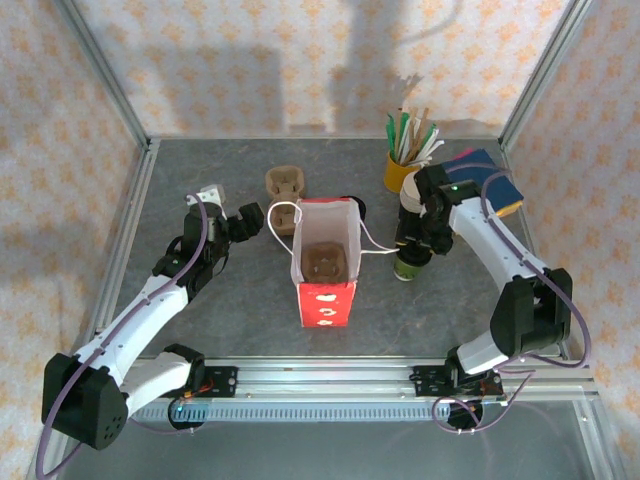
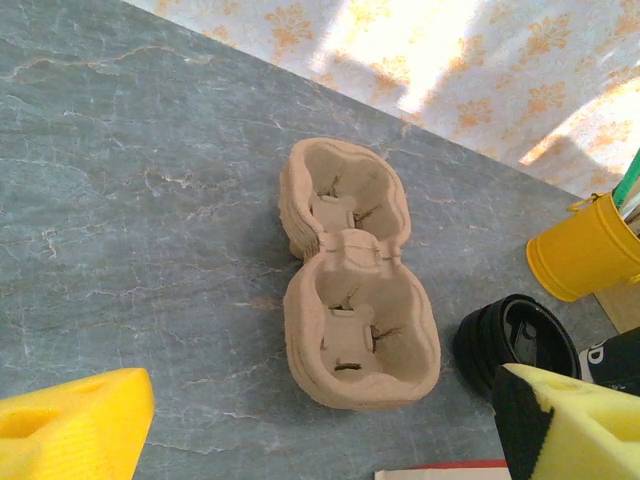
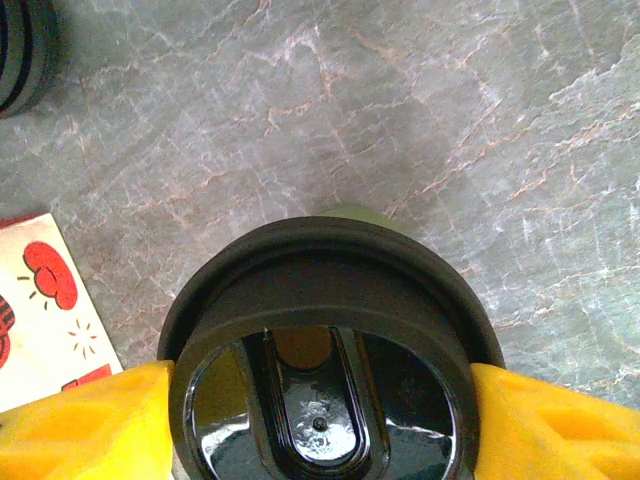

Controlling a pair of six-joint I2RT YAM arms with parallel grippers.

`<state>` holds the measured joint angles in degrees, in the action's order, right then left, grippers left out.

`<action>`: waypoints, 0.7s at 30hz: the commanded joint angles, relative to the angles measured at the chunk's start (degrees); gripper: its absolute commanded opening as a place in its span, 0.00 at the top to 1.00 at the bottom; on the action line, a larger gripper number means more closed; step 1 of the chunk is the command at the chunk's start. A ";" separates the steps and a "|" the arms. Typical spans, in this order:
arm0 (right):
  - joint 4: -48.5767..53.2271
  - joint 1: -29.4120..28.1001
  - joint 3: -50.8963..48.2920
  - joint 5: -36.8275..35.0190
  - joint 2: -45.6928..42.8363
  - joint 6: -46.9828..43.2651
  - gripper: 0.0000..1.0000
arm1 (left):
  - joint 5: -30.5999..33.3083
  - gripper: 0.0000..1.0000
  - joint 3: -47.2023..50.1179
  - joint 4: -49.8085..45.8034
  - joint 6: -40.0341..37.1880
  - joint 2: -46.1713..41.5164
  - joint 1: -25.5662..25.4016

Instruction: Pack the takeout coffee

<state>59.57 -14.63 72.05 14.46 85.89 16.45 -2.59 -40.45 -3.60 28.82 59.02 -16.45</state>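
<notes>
Right gripper [image 3: 320, 425] is clamped on the coffee cup [image 1: 406, 266], yellow pads [image 3: 80, 420] pressed to both sides of its black lid [image 3: 320, 300]. The cup stands upright just right of the paper bag [image 1: 326, 300], not touching it. I cannot tell whether its base is off the table [image 1: 200, 180].

The bag's mouth faces up, with a pulp carrier [image 1: 326, 262] inside. The bag lies to this gripper's left, and the right arm is nearer.

Left gripper [image 1: 250, 222] has its jaws apart and empty, at the bag's left side.

My read: lift, shift left, lower straight down.

light: bright, sunlit patches on wall [image 2: 430, 60] | shadows: soft | glare: lid [image 3: 320, 400] | focus: sharp
</notes>
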 commanded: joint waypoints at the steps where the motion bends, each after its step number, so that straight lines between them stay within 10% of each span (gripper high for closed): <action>1: 0.46 -1.24 -1.52 -2.24 -2.16 2.43 0.31 | 0.26 0.11 -1.96 -1.13 -0.78 -0.36 0.46; 21: 3.08 -6.38 -0.74 -4.01 -3.57 4.14 0.18 | -0.13 0.11 -1.91 -1.41 -0.52 -0.72 0.45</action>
<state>60.45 -20.60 69.89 12.49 84.03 19.94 -2.59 -40.47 -3.60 28.84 59.00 -16.45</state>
